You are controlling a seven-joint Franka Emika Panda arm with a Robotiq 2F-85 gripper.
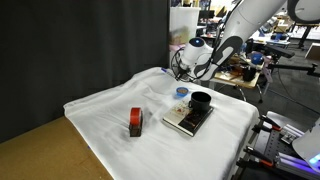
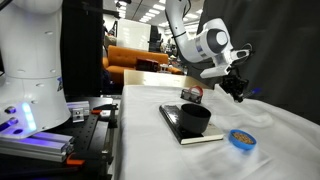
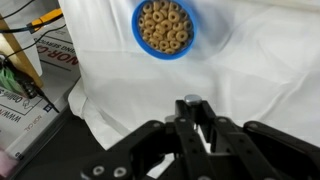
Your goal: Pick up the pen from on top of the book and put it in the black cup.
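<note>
My gripper point(image 3: 192, 108) is shut on the pen point(image 3: 192, 99), which shows in the wrist view as a small round grey-blue end between the fingertips. In both exterior views the gripper point(image 1: 182, 68) point(image 2: 238, 92) hangs above the white cloth, over the area by the blue bowl. The black cup point(image 1: 201, 101) point(image 2: 195, 118) stands on the dark book point(image 1: 184, 124) point(image 2: 178, 131), lower than the gripper and off to its side. Cup and book are out of the wrist view.
A blue bowl point(image 3: 164, 28) point(image 1: 181, 92) point(image 2: 240, 139) of cereal rings sits on the cloth near the book. A red-orange roll of tape point(image 1: 135, 122) lies further along the cloth. Printed boxes and cables point(image 3: 30, 80) lie past the cloth's edge. A black curtain point(image 1: 80, 40) hangs behind.
</note>
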